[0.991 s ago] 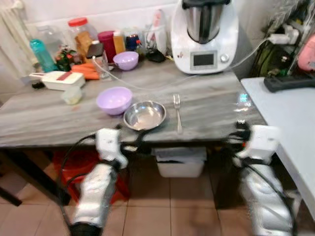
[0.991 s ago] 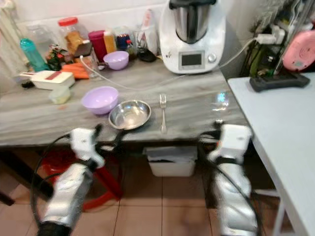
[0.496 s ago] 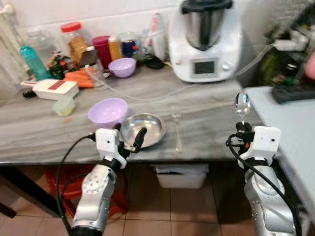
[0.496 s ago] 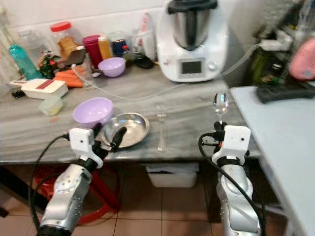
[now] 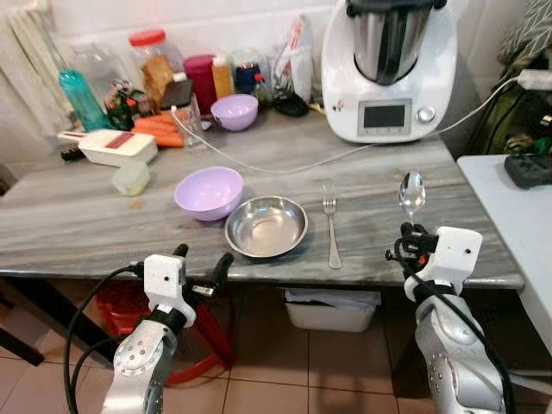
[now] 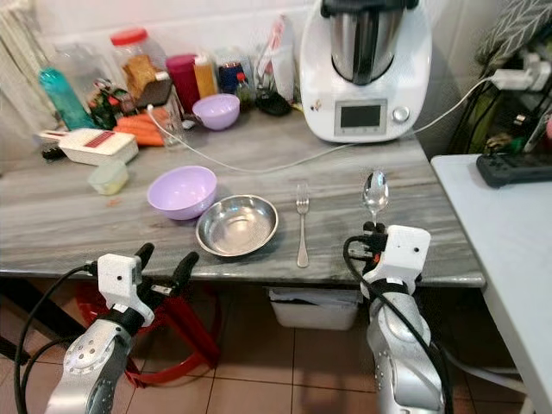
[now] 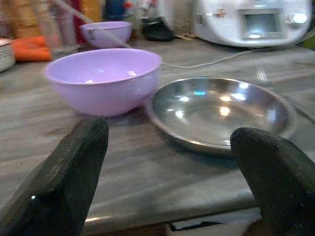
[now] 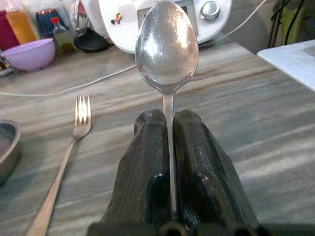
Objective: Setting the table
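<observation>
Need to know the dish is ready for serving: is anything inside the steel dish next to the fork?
The steel dish looks empty: both the head and left wrist views show only a bare, shiny inner surface with reflections. What lies under it on the table is covered.

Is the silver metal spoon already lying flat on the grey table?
No, the silver metal spoon is clamped by its handle between the right gripper fingers, bowl raised above the grey table.

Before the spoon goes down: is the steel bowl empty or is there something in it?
Empty. The steel bowl shows only bare, shiny metal inside, seen from the head and the left wrist.
</observation>
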You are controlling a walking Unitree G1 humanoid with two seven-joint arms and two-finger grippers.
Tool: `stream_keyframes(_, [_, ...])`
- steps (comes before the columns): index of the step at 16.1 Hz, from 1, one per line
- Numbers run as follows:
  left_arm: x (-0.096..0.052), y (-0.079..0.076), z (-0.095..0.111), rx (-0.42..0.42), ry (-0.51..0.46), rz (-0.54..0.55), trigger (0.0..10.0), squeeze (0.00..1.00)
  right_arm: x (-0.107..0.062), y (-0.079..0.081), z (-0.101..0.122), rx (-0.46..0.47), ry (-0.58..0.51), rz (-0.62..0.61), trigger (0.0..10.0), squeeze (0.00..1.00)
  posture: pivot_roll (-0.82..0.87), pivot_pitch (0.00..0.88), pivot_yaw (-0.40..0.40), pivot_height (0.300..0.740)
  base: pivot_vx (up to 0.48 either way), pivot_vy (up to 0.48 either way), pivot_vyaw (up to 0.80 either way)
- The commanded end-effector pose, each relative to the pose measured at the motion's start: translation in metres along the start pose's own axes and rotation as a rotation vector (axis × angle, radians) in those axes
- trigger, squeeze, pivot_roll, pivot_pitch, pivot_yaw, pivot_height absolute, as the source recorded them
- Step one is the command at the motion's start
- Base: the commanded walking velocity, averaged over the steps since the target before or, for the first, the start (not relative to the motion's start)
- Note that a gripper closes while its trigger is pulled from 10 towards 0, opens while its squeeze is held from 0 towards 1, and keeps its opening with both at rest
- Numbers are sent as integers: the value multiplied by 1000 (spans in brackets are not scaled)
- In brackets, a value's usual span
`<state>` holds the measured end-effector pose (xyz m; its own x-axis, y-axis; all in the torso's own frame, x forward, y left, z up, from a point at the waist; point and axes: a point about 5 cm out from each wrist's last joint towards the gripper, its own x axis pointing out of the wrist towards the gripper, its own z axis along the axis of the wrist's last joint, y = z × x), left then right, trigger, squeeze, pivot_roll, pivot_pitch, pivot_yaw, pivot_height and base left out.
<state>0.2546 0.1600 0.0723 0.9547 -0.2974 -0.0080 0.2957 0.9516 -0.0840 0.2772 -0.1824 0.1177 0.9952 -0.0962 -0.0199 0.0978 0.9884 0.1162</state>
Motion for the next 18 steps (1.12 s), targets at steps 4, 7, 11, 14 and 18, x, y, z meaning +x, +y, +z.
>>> stream_keyframes(4, [-5, -1, 3, -3, 21, -128, 10000, 0, 26, 11, 3, 97, 76, -2, 10000, 0, -85, 5, 116, 740, 0, 0, 0])
stream_keyframes(7, [-4, -1, 3, 3, 27, -133, 10000, 0, 48, 26, 7, 162, 136, 0, 10000, 0, -91, 12, 115, 740, 0, 0, 0])
stream_keyframes(11, [-4, -5, 1, -14, 37, -163, 10000, 0, 61, 39, 6, 144, 177, 32, 10000, 0, -82, 5, 98, 740, 0, 0, 0])
stream_keyframes(14, [-4, -6, 1, -19, 40, -174, 10000, 0, 66, 48, -3, 135, 239, 60, 10000, 0, -79, 0, 93, 740, 0, 0, 0])
stream_keyframes(18, [-3, -8, 0, -21, 44, -186, 10000, 0, 71, 54, -12, 106, 291, 74, 10000, 0, -80, 0, 93, 740, 0, 0, 0])
